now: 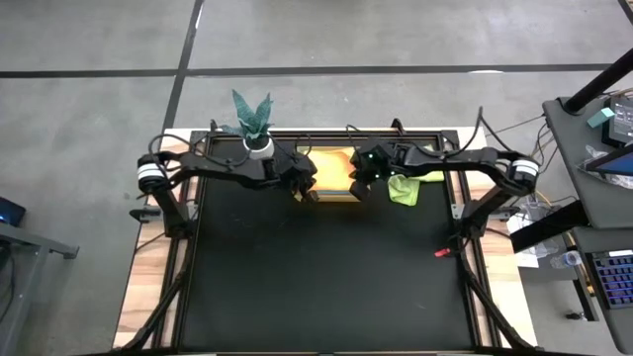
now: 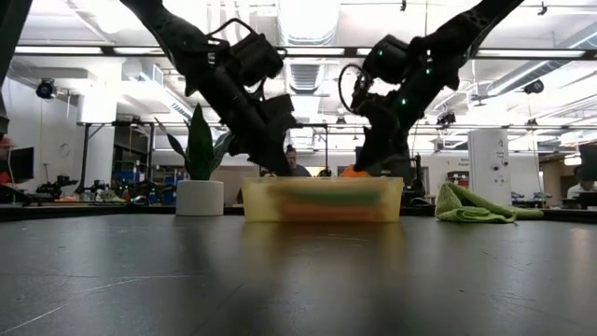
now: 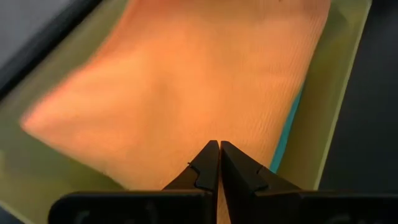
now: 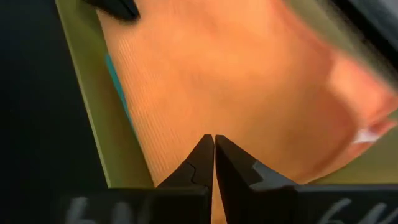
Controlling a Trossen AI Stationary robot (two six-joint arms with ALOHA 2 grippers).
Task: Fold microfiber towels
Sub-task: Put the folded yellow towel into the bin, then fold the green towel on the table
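An orange-yellow towel (image 1: 334,168) lies on top of the stack in the translucent yellow-green bin (image 2: 322,201) at the table's far middle. A teal towel shows under it in the left wrist view (image 3: 287,134) and in the right wrist view (image 4: 115,78). A lime green towel (image 1: 406,188) lies crumpled on the table, right of the bin. My left gripper (image 1: 305,186) is at the bin's near left corner and my right gripper (image 1: 361,184) at its near right corner. Both are shut at the orange towel's near edge. The pink towel is hidden. My left gripper has its shut fingertips (image 3: 208,155) on the orange towel's near edge (image 3: 186,152), close to its left corner, slanting down from above. The fingers hide the pinched cloth, so layers cannot be told. The towel lies in the bin. My right gripper has its shut fingertips (image 4: 205,149) on the orange towel's near edge (image 4: 180,146), close to its right corner, slanting down from above. A bit of orange cloth (image 2: 353,172) shows just above the bin's rim beside it. The fingers hide the pinched spot.
A potted plant (image 1: 253,124) in a white pot stands at the far edge, left of the bin. The black mat (image 1: 326,277) stretches from the bin to the near edge. A small red thing (image 1: 441,252) lies at the mat's right edge.
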